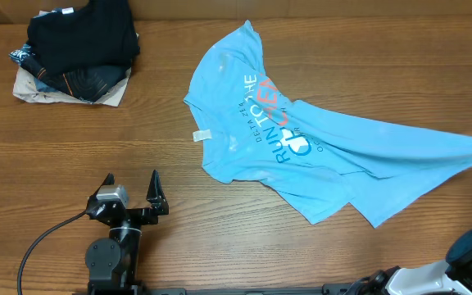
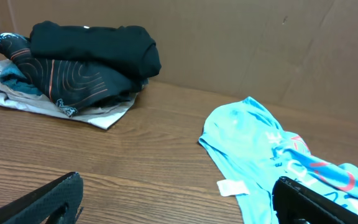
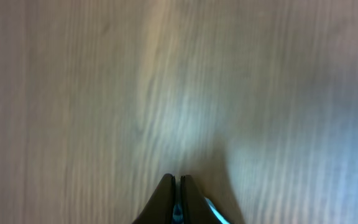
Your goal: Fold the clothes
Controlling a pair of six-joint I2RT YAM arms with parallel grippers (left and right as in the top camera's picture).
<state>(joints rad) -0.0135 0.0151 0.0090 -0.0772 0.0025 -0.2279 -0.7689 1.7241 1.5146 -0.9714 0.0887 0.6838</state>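
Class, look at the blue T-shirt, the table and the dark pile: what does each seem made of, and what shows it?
T-shirt: soft knit fabric, probably cotton, matte; it drapes and wrinkles.
Table: wood or wood-look laminate, faint sheen; grain lines show.
Dark pile: folded cloth, matte; fibre unclear.

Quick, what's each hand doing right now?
The left hand is open and holds nothing.
The right hand is closed, pinching an edge of the blue T-shirt.
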